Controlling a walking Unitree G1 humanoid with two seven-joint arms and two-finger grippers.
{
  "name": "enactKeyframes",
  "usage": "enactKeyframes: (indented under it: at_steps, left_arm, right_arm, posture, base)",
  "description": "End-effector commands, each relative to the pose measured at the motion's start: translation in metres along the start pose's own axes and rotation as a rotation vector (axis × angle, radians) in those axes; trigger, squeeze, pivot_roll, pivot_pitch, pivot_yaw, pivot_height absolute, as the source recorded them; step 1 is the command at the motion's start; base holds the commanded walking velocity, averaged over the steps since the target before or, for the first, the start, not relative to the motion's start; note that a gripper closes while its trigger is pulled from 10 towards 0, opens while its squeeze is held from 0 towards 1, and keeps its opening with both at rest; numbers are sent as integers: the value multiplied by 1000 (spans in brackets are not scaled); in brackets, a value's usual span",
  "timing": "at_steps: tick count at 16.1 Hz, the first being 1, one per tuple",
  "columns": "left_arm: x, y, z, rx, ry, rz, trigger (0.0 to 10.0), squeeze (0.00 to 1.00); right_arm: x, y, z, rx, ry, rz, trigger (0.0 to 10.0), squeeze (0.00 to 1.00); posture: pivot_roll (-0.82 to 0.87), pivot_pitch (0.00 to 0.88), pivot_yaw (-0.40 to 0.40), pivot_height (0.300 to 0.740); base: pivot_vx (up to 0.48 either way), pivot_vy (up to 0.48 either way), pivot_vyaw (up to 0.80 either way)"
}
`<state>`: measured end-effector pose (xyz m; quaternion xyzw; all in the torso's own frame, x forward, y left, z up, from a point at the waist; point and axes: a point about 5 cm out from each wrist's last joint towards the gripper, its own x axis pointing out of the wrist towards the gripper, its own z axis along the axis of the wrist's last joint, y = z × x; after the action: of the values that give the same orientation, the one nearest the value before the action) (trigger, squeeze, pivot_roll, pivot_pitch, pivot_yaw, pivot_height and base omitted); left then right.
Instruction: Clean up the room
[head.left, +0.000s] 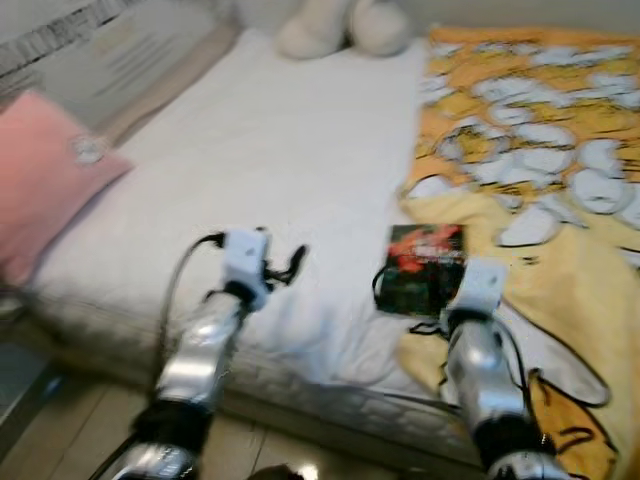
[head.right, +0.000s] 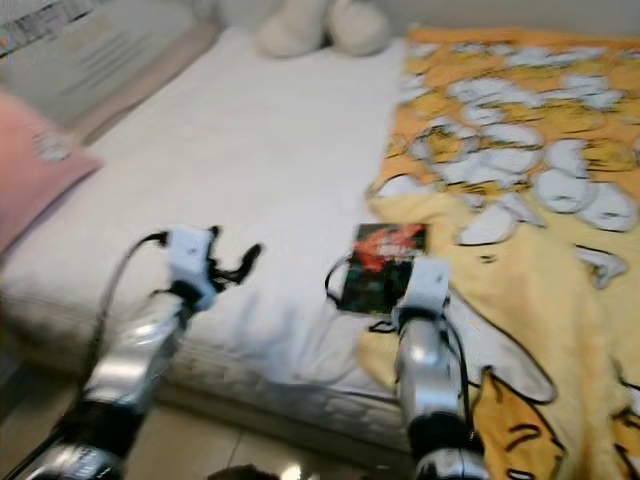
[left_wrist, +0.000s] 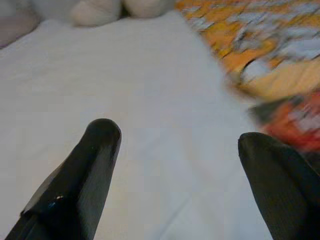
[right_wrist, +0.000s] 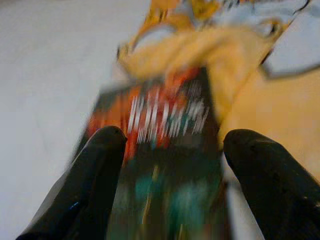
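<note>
Before me stands a bed (head.left: 280, 150) with a white sheet, part covered by a yellow patterned blanket (head.left: 560, 200). Pale floor (head.left: 70, 420) runs along my side of it.

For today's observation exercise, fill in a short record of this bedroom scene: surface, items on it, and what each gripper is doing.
surface: bed with white sheet
cover: yellow blanket on the bed's right side
item: dark book with red cover art, by the blanket's edge
pillow: pink pillow at the left
far end: pale plush toy
right gripper: open, fingers either side of the book
left gripper: open, over bare sheet
</note>
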<state>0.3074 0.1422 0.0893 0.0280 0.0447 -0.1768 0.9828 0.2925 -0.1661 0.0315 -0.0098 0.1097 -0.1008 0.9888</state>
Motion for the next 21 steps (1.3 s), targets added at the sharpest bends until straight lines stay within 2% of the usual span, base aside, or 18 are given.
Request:
enactKeyframes:
  at_steps: [1, 4, 5, 6, 7, 10, 12, 15, 17, 18, 19, 21]
  left_arm:
    - [-5, 4, 7, 13, 1, -4, 10000, 0]
    - [-22, 12, 9, 43, 27, -1, 10000, 0]
    - [-30, 16, 9, 46, 44, 11, 10000, 0]
    - [-38, 18, 9, 47, 62, 24, 10000, 0]
    - [-40, 18, 8, 41, 72, 34, 10000, 0]
    - [-39, 7, 5, 11, 82, 24, 10000, 0]
    - [-34, -3, 2, -18, 85, 14, 10000, 0]
    - [-26, -11, 0, -41, 79, 2, 10000, 0]
    - [-19, -16, 1, -51, 70, -7, 10000, 0]
    - [-16, -16, 3, -46, 65, -8, 10000, 0]
    - [-17, -13, 5, -39, 61, -1, 10000, 0]
    - [-19, -8, 5, -27, 63, 11, 10000, 0]
  right_arm:
    - [-6, 6, -12, -52, 37, -21, 10000, 0]
    - [-13, 7, -21, -57, 47, -75, 10000, 0]
    - [-12, 1, -24, -49, 53, -128, 10000, 0]
    - [-11, -4, -17, -112, -7, -174, 10000, 0]
    - [-8, 0, -6, -151, -68, -152, 10000, 0]
    - [-5, 1, 7, -152, -139, -130, 10000, 0]
    - [-6, -13, 17, -150, -181, -155, 10000, 0]
    - [-10, -21, 27, -152, -235, -166, 10000, 0]
    - [-9, -35, 25, -149, -219, -212, 10000, 0]
    - [-4, -46, 17, -131, -167, -248, 10000, 0]
    - [0, -51, 10, -79, -110, -256, 10000, 0]
    - [13, -47, 6, 75, -15, -200, 10000, 0]
  posture:
    - [63, 167, 145, 740]
    - [104, 210, 155, 740]
    - [124, 220, 153, 740]
    - [131, 228, 143, 740]
    - [121, 227, 138, 740]
    - [92, 218, 116, 740]
    - [49, 200, 96, 740]
    - [-1, 167, 78, 740]
    - [-2, 154, 81, 740]
    - [15, 151, 84, 740]
    - [28, 149, 90, 740]
    - [57, 151, 103, 740]
  base:
    - [0, 0, 0]
    - [0, 0, 0]
    - [0, 0, 0]
    - [0, 0, 0]
    - [0, 0, 0]
    - [0, 0, 0]
    - [0, 0, 0]
    - [0, 0, 0]
    - [0, 0, 0]
    - [0, 0, 0]
    - [0, 0, 0]
    - [0, 0, 0]
